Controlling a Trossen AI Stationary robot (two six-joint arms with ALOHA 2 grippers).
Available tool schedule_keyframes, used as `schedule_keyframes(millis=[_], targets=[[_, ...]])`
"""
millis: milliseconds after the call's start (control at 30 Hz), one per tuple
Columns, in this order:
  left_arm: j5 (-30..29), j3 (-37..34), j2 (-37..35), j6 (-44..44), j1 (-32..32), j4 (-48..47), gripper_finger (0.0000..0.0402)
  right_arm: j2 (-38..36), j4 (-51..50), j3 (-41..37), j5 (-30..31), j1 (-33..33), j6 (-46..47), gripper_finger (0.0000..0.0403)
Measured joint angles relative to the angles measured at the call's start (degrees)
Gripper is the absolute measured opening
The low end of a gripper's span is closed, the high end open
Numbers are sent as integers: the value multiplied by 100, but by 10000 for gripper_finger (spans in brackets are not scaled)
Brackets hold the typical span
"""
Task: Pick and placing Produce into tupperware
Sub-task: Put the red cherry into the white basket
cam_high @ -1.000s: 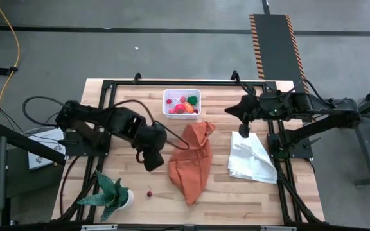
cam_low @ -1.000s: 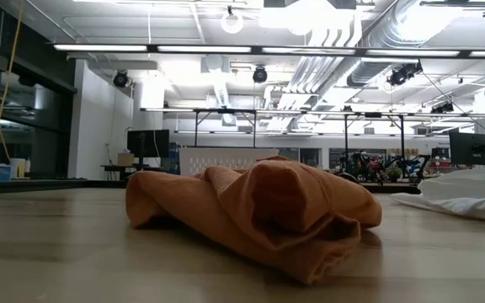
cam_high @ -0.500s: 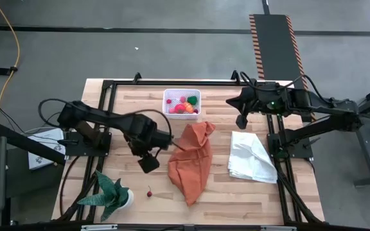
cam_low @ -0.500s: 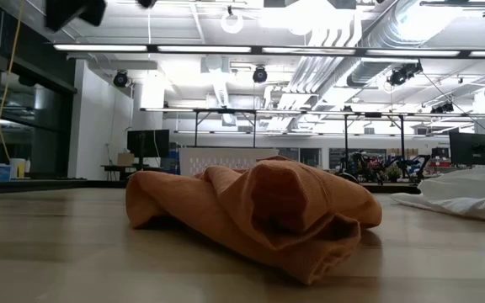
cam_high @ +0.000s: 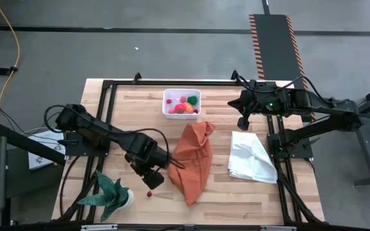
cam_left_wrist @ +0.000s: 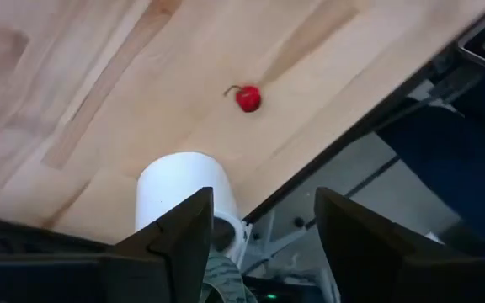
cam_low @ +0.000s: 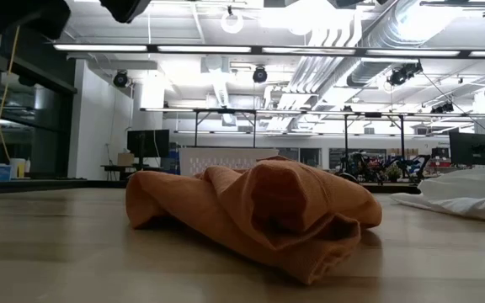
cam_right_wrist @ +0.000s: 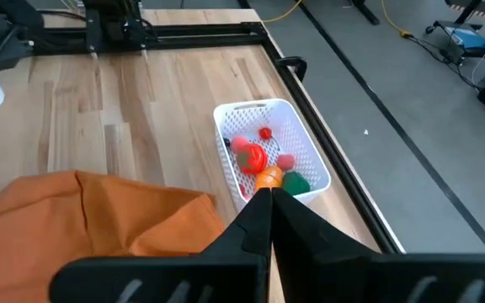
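A small red cherry-like piece of produce (cam_high: 149, 192) (cam_left_wrist: 247, 98) lies on the bare wood near the table's front edge. My left gripper (cam_high: 153, 178) (cam_left_wrist: 263, 244) hangs open a little above it and just to its far side, pointing steeply down, with nothing between its fingers. The white tupperware (cam_high: 166, 102) (cam_right_wrist: 251, 107) stands at the far middle of the table with several red, orange, green and pink produce pieces (cam_high: 185, 106) inside. My right gripper (cam_high: 241, 122) (cam_right_wrist: 268, 202) is shut and empty, raised to the right of the tub.
A crumpled orange cloth (cam_high: 194, 160) (cam_low: 259, 215) lies mid-table, right beside my left gripper. A white cloth (cam_high: 252, 157) lies to the right. A green spiky plant (cam_high: 111, 192) in a white pot (cam_left_wrist: 188, 189) stands at the front left, close to the cherry. Black frame rails line both table sides.
My left gripper has moved down and toward the table's near edge, from beside the orange cloth's upper part to just above the cherry, turning its wrist as it went. In the low view its dark arm has come in at the top left.
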Motion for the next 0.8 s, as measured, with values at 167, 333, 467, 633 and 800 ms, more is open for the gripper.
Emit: schedule_keyframes(millis=[167,333,467,633,800], targets=[[-63,-8,170,-311,-192,-13,199,0,1,0,-2,0,-105,0],[129,-3,503,-430,-277,190,209,-2,-4,-2,-3,0,-105,0],[216,-4,809,-463,-307,236,213,-2,-46,-4,-33,0,-105,0],[231,0,1104,-480,-305,345,214,-2,-64,-4,-42,0,-106,0],[274,-2,1255,-503,-347,423,214,-2,-65,-4,-39,0,-148,0]])
